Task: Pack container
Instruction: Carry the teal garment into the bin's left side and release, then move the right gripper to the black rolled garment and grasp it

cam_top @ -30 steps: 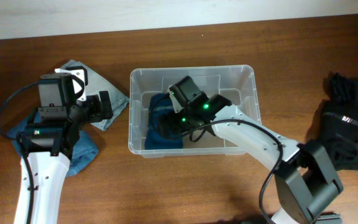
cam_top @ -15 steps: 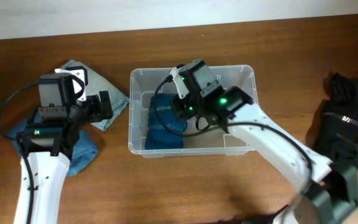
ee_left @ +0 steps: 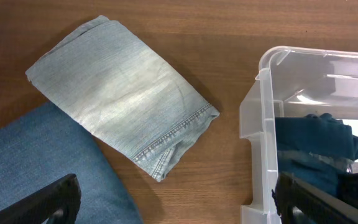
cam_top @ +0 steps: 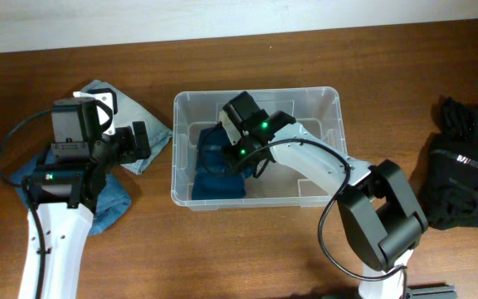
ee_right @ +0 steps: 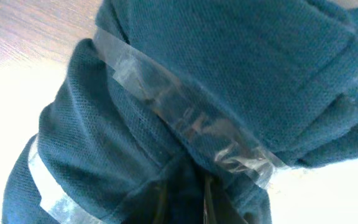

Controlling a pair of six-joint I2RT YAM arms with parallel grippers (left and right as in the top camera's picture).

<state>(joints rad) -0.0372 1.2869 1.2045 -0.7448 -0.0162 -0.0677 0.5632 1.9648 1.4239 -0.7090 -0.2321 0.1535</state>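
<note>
The wooden table (cam_top: 222, 249) bears the container (cam_top: 256, 94), pale folded denim (ee_left: 123, 99), darker blue denim (cam_top: 110, 206) and black clothing (cam_top: 459, 170).

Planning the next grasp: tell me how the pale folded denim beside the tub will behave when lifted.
The pale folded denim is soft cloth, so it will likely sag and may unfold if pinched at one edge. Its hemmed corner looks slightly open, so that layer may trail. It lies thin and flat, so it is probably light.
</note>
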